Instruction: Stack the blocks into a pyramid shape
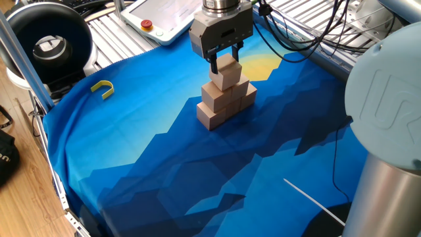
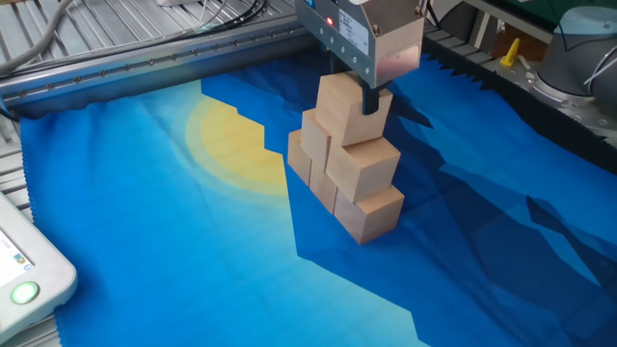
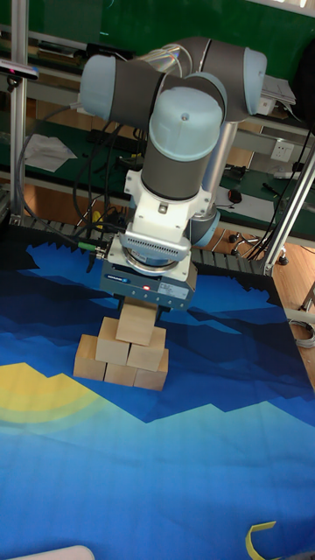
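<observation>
Several tan wooden blocks form a pyramid on the blue cloth (image 1: 164, 171). The bottom row (image 1: 212, 116) lies on the cloth, and a shorter middle row (image 1: 220, 97) rests on it. My gripper (image 1: 224, 62) comes straight down and is shut on the top block (image 1: 225, 74), which sits at or just above the middle row. In the other fixed view the gripper (image 2: 349, 96) holds the top block (image 2: 345, 114), with one dark finger (image 2: 371, 99) on its near face. The tall fixed view shows the gripper (image 3: 144, 306) over the top block (image 3: 138, 324) and the stack (image 3: 122, 363).
A small yellow hook-shaped piece (image 1: 102, 87) lies on the cloth at the left, also the yellow piece (image 3: 261, 535). A teach pendant (image 1: 164, 16) and a black round device (image 1: 49, 43) sit past the cloth's far edge. The arm's grey base (image 1: 388, 131) fills the right side.
</observation>
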`<state>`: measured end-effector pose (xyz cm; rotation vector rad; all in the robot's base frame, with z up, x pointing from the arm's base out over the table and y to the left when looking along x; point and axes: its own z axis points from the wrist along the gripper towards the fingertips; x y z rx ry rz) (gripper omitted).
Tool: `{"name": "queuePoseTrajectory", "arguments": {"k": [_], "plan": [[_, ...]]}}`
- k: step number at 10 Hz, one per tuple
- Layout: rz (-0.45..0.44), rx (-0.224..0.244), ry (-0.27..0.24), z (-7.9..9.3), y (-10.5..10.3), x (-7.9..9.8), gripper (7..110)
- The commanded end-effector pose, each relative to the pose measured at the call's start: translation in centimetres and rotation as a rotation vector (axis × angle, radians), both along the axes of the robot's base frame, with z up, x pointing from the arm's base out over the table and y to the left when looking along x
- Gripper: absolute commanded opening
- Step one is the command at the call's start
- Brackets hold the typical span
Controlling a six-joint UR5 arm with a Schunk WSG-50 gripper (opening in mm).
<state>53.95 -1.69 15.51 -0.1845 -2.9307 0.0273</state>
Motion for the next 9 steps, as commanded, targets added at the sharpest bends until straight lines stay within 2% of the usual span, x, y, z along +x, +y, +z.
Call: {"name": "queuePoseTrajectory", "arguments": {"k": [1, 4, 9], "plan": [[-0.012, 0.007, -0.009, -0.1, 0.2, 0.3, 7], [-0.003, 0.006, -0.004, -0.5, 0.2, 0.4, 7], [0.032, 0.002, 0.029, -0.4, -0.5, -0.6, 7]]}}
